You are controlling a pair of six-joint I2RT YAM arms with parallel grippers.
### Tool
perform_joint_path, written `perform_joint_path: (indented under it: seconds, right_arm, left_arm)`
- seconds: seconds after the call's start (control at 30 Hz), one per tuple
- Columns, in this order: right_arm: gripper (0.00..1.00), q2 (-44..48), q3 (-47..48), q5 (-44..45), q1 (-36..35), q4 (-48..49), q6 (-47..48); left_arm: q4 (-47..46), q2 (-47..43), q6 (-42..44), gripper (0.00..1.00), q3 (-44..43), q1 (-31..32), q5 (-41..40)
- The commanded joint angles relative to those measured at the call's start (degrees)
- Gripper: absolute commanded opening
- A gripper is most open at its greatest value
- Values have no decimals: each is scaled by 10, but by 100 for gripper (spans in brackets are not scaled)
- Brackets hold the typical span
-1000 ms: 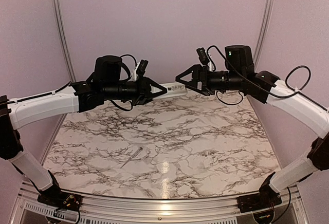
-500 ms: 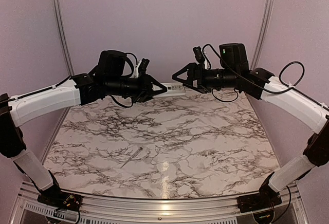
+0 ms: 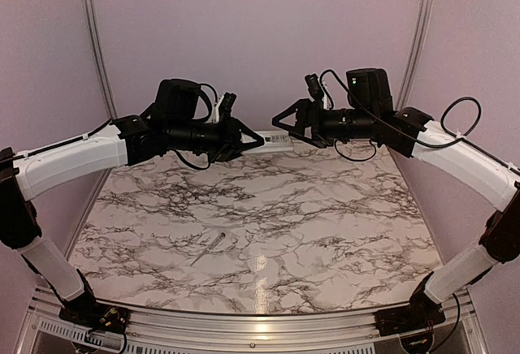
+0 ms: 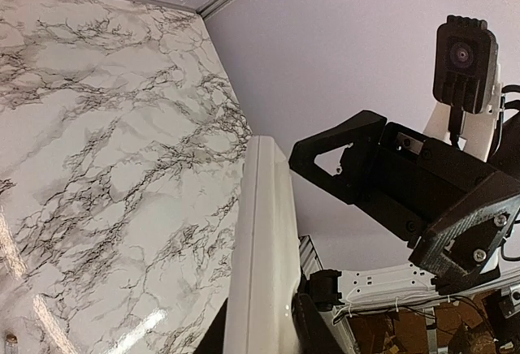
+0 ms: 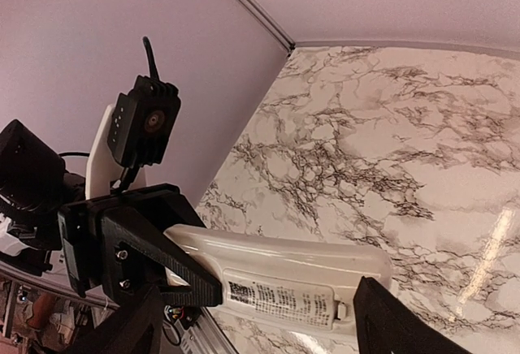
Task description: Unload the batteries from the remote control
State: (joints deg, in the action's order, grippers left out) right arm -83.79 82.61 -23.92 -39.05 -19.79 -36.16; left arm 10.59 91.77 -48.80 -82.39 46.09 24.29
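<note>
- Two arms are raised and bent inward: the left arm (image 3: 73, 159) and the right arm (image 3: 463, 159) run nearly level above the far edge of the marble worktop (image 3: 325, 224), with their wrists pointing at each other.
- The left pincer (image 3: 248, 138) is closed on one end of the white remote control (image 3: 270, 137), which it holds in the air, well clear of the worktop and roughly level.
- The right pincer (image 3: 282, 125) is spread wide at the remote control's other end. That end lies between its fingers (image 5: 390, 321), but I cannot tell whether either finger touches it.
- The right wrist view shows a printed label (image 5: 276, 299) on one broad face of the remote control, and the left pincer's black fingers clamped across its far end.
- The left wrist view shows the remote control edge-on, rising from between its own dark fingers (image 4: 317, 334), with the right arm's camera (image 4: 463, 62) looking back at it.
- The top external view shows a thin pale grey stick (image 3: 210, 248), which lies alone on the worktop nearer the arm bases, well away from both pincers.
</note>
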Motion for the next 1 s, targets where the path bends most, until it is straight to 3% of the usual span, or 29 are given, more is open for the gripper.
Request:
perform_joint_path:
  seconds: [0.0,0.97]
  right_arm:
    - [79,4,4,2,-7,4,-9]
    - [79,1,-22,-16,-9,23,-14]
  left_arm:
    - [-17,-10,-3,0,6,3,-15]
    - [-41,-9,-17,0,11,3,-11]
